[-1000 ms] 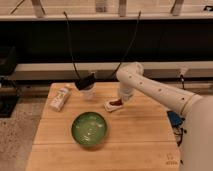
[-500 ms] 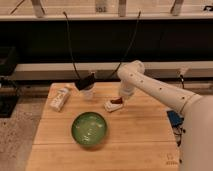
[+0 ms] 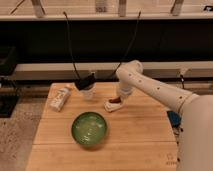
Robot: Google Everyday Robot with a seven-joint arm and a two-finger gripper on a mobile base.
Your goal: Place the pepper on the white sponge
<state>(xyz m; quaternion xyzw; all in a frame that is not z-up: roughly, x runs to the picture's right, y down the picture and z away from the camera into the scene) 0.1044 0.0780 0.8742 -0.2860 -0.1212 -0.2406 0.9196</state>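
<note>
The white sponge (image 3: 111, 106) lies flat on the wooden table (image 3: 140, 135), just right of centre. The dark red-brown pepper (image 3: 116, 100) lies on top of the sponge, at its right end. My gripper (image 3: 120, 95) hangs from the white arm directly above the pepper, very close to it or touching it.
A green bowl (image 3: 89, 129) sits front of centre. A white labelled bottle-like pack (image 3: 59, 98) lies at the left. A white cup with a black object on top (image 3: 87, 86) stands at the back. Two black cables hang behind. A blue thing shows at the right edge (image 3: 173, 119).
The gripper has stayed over the sponge; it seems to have moved slightly sideways. The pepper has shifted slightly with the gripper; the sponge has not moved.
</note>
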